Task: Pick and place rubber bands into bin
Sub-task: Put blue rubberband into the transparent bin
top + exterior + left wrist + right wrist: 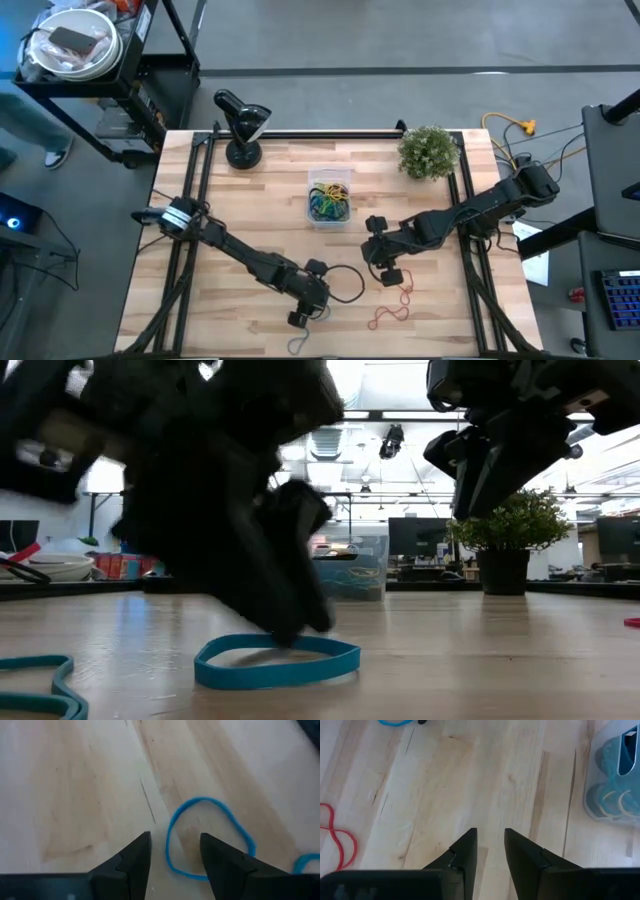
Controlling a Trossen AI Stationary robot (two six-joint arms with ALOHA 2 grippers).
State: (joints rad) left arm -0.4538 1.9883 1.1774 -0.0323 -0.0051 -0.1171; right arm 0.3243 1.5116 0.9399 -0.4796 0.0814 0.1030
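A blue rubber band (pixel 200 840) lies flat on the wooden table near its front edge and shows in the low view as a blue loop (pixel 277 660). My left gripper (pixel 175 840) is open and low over it, one finger inside the loop and one outside, astride its side. My right gripper (pixel 490 837) hangs open above bare wood right of centre (pixel 380 255), nothing between its fingers. The clear bin (pixel 328 200) stands mid-table with several coloured rubber bands in it. Red rubber bands (pixel 392 298) lie near the right gripper. My left gripper comes at the blue band slanting down from the table's left. Its fingers stand on either side of one stretch of the loop (pixel 168 847), which lies flat on the table. Whether the fingertips touch the band I cannot tell.
A second blue band (pixel 38 685) lies at the near left in the low view. A potted plant (pixel 428 152) and a black lamp (pixel 240 125) stand along the far edge. A black cable loop (pixel 347 285) lies beside the left gripper.
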